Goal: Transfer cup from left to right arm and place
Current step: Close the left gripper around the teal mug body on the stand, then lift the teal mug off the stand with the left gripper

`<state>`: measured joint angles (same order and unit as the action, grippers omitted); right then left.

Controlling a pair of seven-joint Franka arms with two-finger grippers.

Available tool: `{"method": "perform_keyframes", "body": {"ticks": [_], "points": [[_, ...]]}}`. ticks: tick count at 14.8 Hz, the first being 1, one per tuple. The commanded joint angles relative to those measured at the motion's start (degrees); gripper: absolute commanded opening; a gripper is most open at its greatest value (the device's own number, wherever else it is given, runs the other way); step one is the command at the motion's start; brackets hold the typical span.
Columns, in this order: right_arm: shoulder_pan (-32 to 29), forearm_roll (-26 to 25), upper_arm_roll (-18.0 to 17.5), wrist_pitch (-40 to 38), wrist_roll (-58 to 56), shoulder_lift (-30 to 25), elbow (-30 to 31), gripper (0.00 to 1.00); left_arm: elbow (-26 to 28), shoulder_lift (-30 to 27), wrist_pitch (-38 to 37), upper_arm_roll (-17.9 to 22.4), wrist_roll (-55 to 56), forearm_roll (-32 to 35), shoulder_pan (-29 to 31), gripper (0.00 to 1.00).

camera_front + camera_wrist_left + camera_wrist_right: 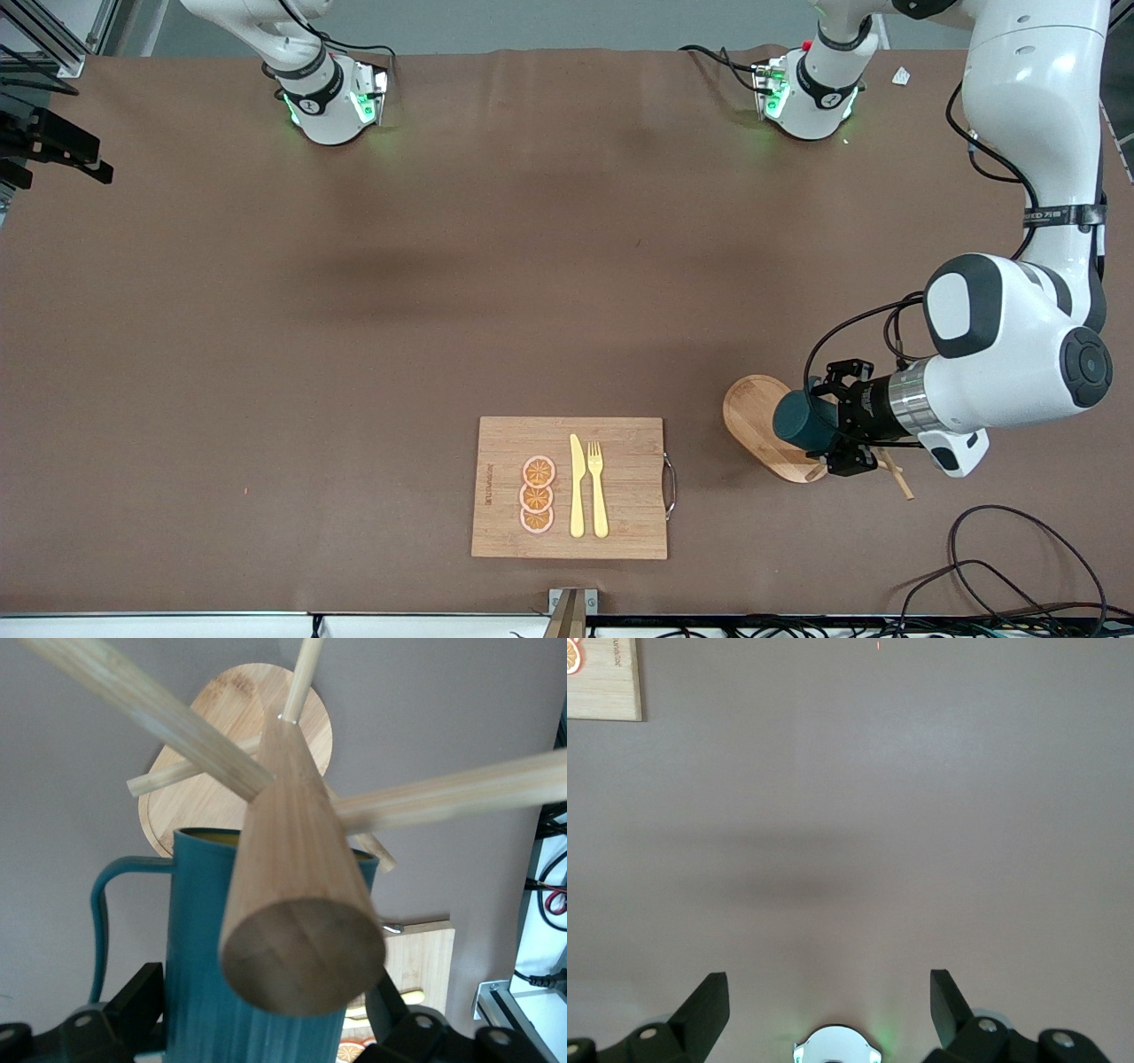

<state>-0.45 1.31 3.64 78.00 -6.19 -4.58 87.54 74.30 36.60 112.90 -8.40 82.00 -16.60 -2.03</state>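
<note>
left claw [831, 436] open around cup [804, 420], sideways over mug-tree base [753, 409], closing on it for handoff | right claw [829, 1001] open, empty, waiting above bare surface [354, 354]

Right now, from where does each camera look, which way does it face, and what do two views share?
Front view: high across the table, facing both bases; shows the left tool open around the cup over the oval wooden base.
Left wrist view: on the left wrist, looking along the cup past a wooden peg stand; its fingers show.
Right wrist view: on the right wrist, facing bare table; open right tool.
Shared: the cutting board appears in front and right wrist views.
</note>
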Motion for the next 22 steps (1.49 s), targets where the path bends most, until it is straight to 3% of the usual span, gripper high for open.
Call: {"method": "perform_keyframes", "body": {"ticks": [1,3,4,11,14,18,22], "points": [[0.1,0.6,0.1,0.1,0.4,-0.7,0.5,1.0,-0.1,0.2,0.1,0.1,-1.1,-0.1,-0.3,0.83],[0.1,0.6,0.1,0.0,0.4,-0.7,0.5,1.0,-0.1,0.2,0.1,0.1,-1.7,-0.2,-0.3,0.64],[0.1,0.6,0.1,0.0,0.4,-0.7,0.5,1.0,-0.1,0.1,0.1,0.1,-1.9,-0.2,-0.3,0.61],[0.2,0.6,0.1,0.0,0.4,-0.7,0.5,1.0,-0.3,-3.8,-0.7,0.0,-2.2,-0.1,-1.6,0.63],[0.2,0.6,0.1,-0.1,0.4,-0.7,0.5,1.0,-0.2,-5.3,-1.6,-1.9,-0.2,-0.1,-2.8,0.63],[0.2,0.6,0.1,-0.1,0.4,-0.7,0.5,1.0,-0.2,-7.1,-2.0,-3.1,3.0,0.3,-7.4,0.65],[0.2,0.6,0.1,-0.1,0.4,-0.6,0.5,1.0,-0.3,-7.9,-2.0,-3.3,3.3,9.6,-15.7,0.65]]}}
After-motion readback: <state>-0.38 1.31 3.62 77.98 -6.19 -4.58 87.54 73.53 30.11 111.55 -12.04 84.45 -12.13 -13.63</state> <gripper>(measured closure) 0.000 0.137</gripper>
